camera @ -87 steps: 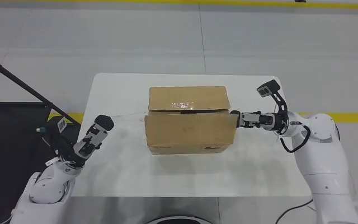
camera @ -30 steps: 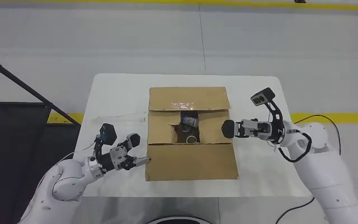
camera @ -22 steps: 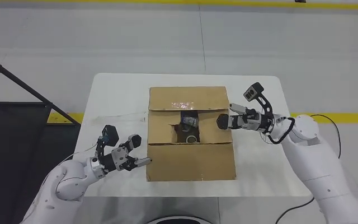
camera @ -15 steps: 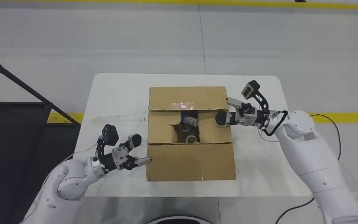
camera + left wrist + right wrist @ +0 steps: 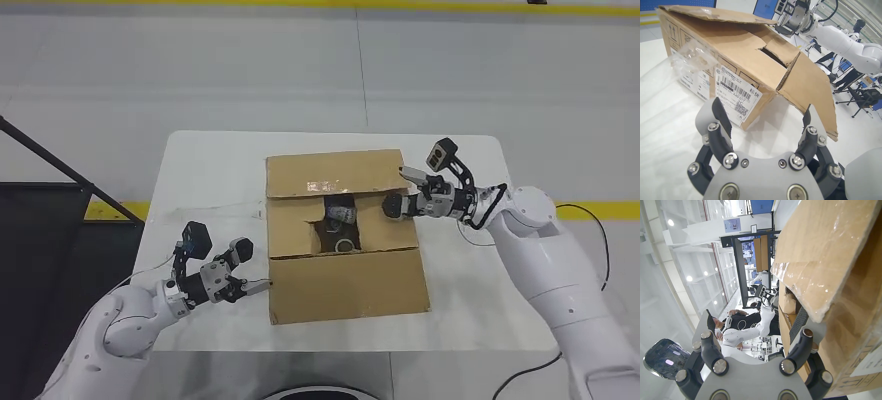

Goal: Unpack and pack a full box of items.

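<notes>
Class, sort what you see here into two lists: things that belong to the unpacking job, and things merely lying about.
Belongs to the job: cardboard box, flaps partly open; items inside it; left tool and right tool, both open.

Just lying about: clear plastic film by the box's side; black stand on the floor; office chairs behind.

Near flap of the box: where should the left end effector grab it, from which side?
Outer left corner of the near flap, approached from the left side of the box, where the open left end effector faces it. The flap juts off the front wall, so its thin edge looks free on both faces.
</notes>
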Motion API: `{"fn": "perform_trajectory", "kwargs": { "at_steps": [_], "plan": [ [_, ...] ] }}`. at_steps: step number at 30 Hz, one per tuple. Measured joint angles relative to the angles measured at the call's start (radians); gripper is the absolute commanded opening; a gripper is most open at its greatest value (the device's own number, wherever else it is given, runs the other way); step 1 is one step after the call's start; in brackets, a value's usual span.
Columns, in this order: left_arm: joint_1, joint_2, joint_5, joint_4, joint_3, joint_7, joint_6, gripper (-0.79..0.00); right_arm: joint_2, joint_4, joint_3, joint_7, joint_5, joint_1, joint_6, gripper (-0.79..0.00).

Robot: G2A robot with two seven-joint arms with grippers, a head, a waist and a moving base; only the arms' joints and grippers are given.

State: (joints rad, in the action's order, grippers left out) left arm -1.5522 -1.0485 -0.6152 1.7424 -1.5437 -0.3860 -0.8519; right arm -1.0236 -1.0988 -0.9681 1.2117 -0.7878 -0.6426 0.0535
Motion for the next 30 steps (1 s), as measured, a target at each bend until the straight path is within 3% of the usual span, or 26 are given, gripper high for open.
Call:
{"fn": "perform_trajectory", "kwargs": {
  "at_steps": [9, 17, 23, 30],
  "plan": [
    [0.004, 0.005, -0.002, -0.003, 0.008, 0.006, 0.003, 0.0, -0.017, 0.036, 0.004, -0.062, 0.027, 0.021, 0.016, 0.0],
    [0.0, 0.008, -0.006, 0.001, 0.012, 0.016, 0.014, 0.0, -0.043, 0.079, -0.017, -0.158, -0.013, 0.047, 0.174, 0.0],
    [-0.009, 0.01, -0.013, 0.007, 0.019, 0.029, 0.019, 0.0, -0.072, 0.128, 0.0, -0.295, 0.041, 0.11, 0.267, 0.0],
    [-0.032, 0.011, -0.023, 0.013, 0.021, 0.059, 0.031, 0.0, -0.135, 0.296, 0.088, -0.392, 0.113, 0.242, 0.277, 0.0]
  ]
}}
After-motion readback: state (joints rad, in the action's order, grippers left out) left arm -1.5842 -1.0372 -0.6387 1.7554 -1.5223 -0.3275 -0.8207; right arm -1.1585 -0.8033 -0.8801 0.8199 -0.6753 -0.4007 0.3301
